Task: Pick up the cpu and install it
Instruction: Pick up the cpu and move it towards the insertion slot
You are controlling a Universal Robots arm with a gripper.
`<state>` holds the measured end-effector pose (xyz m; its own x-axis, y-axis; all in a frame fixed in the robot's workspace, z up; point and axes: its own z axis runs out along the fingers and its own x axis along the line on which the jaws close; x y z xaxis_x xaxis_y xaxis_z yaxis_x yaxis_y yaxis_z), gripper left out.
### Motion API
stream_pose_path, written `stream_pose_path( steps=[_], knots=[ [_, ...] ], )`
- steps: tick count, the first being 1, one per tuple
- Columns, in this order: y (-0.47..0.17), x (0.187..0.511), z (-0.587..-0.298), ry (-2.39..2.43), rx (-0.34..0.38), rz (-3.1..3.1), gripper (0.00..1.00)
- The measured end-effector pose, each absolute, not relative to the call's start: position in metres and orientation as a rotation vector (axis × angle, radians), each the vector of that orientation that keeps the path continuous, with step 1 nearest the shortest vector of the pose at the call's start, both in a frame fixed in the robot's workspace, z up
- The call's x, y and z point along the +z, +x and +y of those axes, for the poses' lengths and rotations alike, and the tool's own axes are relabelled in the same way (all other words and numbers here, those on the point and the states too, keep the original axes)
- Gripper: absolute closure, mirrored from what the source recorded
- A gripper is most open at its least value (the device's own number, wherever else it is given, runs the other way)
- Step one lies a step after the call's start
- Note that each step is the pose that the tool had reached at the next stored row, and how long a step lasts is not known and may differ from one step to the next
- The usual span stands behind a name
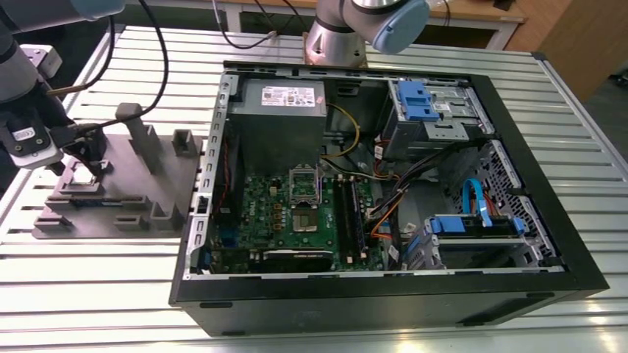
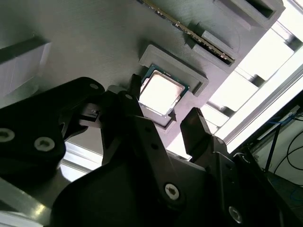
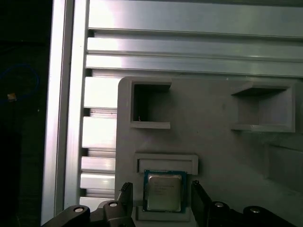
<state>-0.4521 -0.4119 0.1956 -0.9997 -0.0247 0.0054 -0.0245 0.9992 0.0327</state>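
The cpu is a small square chip with a shiny metal top, lying flat in a shallow recess of the grey holder block. In the first wrist view the cpu sits between two dark fingers. My gripper is open and straddles the chip, one finger close to one edge and the other a little off the opposite edge. In the exterior view the gripper hangs low over the holder at the exterior view's left. The motherboard socket lies inside the open computer case.
The holder block carries upright posts and several empty pockets. A long memory stick stands in a slot in front of the chip in the exterior view. The slatted metal table surrounds the case. A second arm's base stands behind the case.
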Motion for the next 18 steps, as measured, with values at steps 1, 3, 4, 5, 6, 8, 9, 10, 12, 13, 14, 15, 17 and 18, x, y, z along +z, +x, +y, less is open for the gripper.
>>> stream_pose_path(
  steps=[1,3,4,5,6,8,9,10,12,13,14,15,17,18],
  knots=[
    [-0.4521,0.1952,-0.4119,0.039,-0.051,-3.135,0.39],
    [-0.4521,0.1942,-0.4119,0.038,-0.051,-3.135,0.39],
    [-0.4521,0.1938,-0.4119,0.038,-0.051,-3.135,0.39],
    [-0.4521,0.1933,-0.4119,0.038,-0.051,-3.135,0.39],
    [-0.4521,0.1928,-0.4119,0.038,-0.051,-3.135,0.39],
    [-0.452,0.1914,-0.4119,0.038,-0.051,-3.135,0.39],
    [-0.4521,0.1907,-0.4119,0.038,-0.051,-3.135,0.39],
    [-0.452,0.19,-0.4119,0.038,-0.051,-3.135,0.39],
    [-0.4521,0.1887,-0.4119,0.038,-0.051,-3.135,0.39],
    [-0.4521,0.1881,-0.4119,0.038,-0.051,-3.135,0.39],
    [-0.4521,0.1875,-0.4119,0.039,-0.051,-3.135,0.39],
    [-0.4521,0.187,-0.4119,0.038,-0.051,-3.135,0.39],
    [-0.4521,0.186,-0.4119,0.038,-0.051,-3.135,0.39],
    [-0.4521,0.1856,-0.4119,0.038,-0.051,-3.135,0.39]
  ],
)
